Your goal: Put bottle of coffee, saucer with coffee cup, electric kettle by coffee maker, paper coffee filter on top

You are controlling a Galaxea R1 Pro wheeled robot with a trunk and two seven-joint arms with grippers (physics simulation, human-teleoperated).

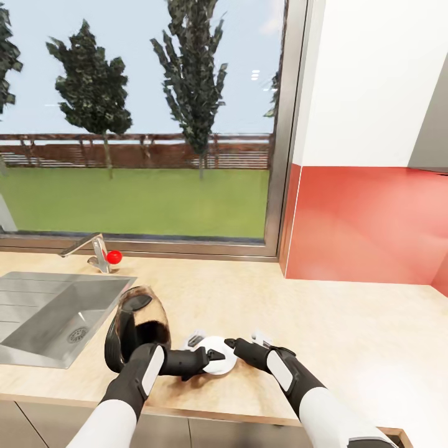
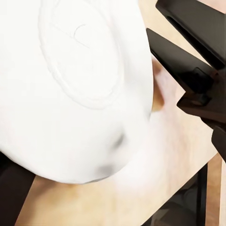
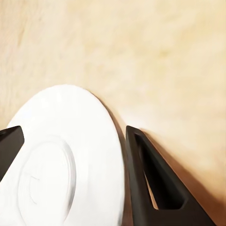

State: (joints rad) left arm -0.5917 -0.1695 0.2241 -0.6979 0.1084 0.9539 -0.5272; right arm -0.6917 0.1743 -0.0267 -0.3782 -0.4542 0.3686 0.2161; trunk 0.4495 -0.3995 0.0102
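saucer: white, low over the counter near its front edge, sitting right between my two claws
left claw: up against the saucer's rim, can't tell if it's actually clamped
right claw: fingers either side of the saucer's edge, grip unclear too
kettle: dark, just behind my left claw, contents not visible
sink: farther out past my left claw

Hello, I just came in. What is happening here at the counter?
The robot stands at the counter beside the sink, facing the window. Both hands meet at a white saucer near the counter's front edge. The right hand has its fingers on either side of the saucer's rim, and the left hand is close against it. A dark kettle stands just left of the saucer.
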